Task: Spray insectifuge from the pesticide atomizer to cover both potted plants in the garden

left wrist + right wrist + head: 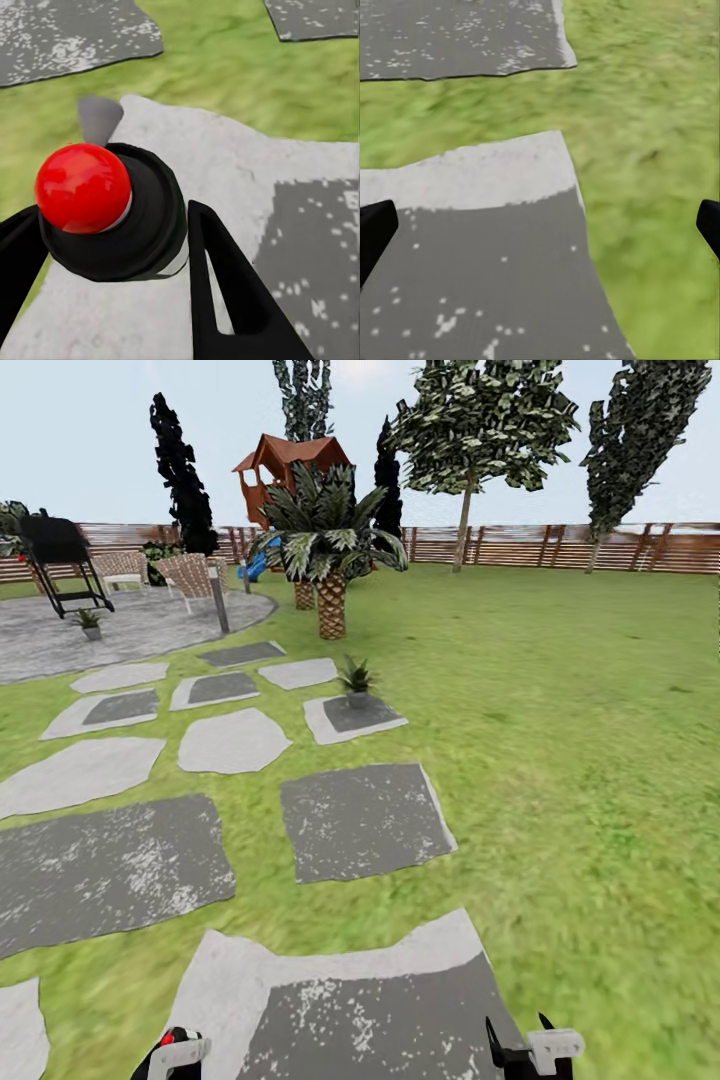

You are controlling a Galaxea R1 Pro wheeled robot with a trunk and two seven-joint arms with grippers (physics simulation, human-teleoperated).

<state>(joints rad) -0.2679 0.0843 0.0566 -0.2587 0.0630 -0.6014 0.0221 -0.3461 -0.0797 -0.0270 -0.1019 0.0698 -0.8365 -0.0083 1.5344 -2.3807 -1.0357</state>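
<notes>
- Grippers sit at the bottom edge of the head view: the left gripper (172, 1055) at lower left, the right gripper (530, 1050) at lower right, both low over a pale, rough-edged stepping stone (330, 980) with a darker speckled patch.
- Left gripper (112, 247) is closed around the pesticide atomizer (105, 210): black fingers (225, 285) press either side of its round black body, and its glossy red tip (82, 187) faces the wrist camera.
- Right gripper (540, 225) is wide apart and holds nothing; only black fingertips (375, 232) show at the frame's side edges, above grey stone and blurred grass.
- Lawn (560, 760) is mottled green, with flat grey slabs running toward the upper left.
- Mid-frame, one potted plant (356, 682), a spiky green rosette in a small grey pot, stands on a square slab (360, 718).
- Behind it rises a palm (330, 560) with a scaly brown trunk.
- Upper left, a second potted plant (90, 624) stands on the round grey patio (150, 625), beside a black grill (62, 560) and wicker chairs (190, 575).
- Farthest back, a slatted brown fence (560, 546), a playhouse (285, 465) and tall trees.
</notes>
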